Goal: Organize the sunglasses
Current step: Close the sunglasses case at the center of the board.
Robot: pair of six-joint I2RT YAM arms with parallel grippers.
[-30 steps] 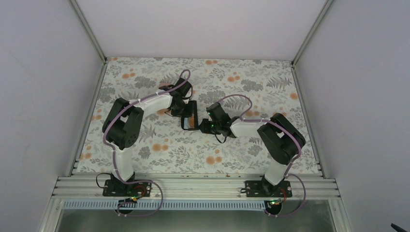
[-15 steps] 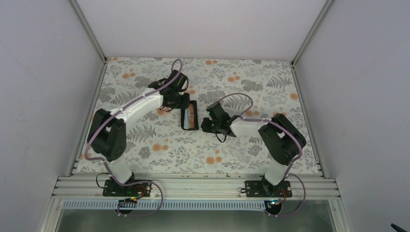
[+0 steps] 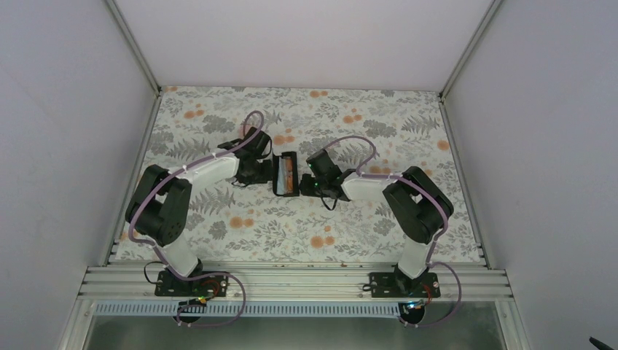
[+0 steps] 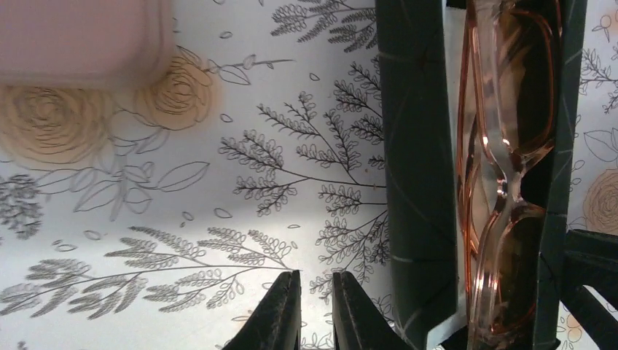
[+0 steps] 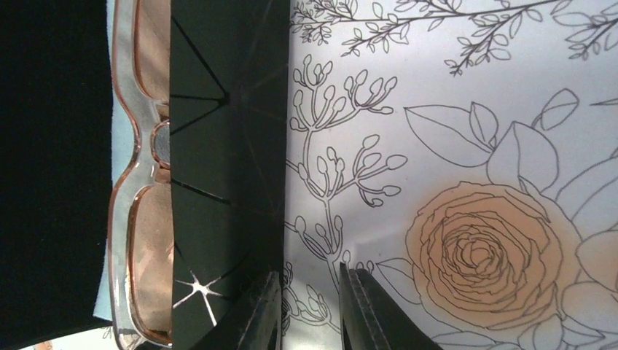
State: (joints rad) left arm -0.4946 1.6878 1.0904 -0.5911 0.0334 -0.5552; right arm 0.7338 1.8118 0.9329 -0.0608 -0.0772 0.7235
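The pale orange-pink sunglasses (image 3: 288, 172) lie inside an open black case (image 3: 280, 175) at mid-table. They also show in the left wrist view (image 4: 503, 182) and in the right wrist view (image 5: 138, 211). My left gripper (image 3: 264, 173) is low beside the case's left wall (image 4: 415, 168), its jaws nearly together and empty (image 4: 315, 306). My right gripper (image 3: 307, 184) is at the case's right wall (image 5: 226, 146), jaws a narrow gap apart and empty (image 5: 310, 306), with its left finger (image 5: 266, 313) against the wall. The dark brown pair is out of view.
A pink case (image 4: 80, 40) lies on the floral tablecloth (image 3: 364, 226) behind my left gripper. A strip of light-blue cloth (image 5: 103, 321) shows under the glasses. Grey enclosure walls (image 3: 65, 146) and metal rails (image 3: 291, 281) border the table.
My left gripper came off the case, swung back and left, then came down beside the case's left wall. My right gripper stayed at the case's right wall.
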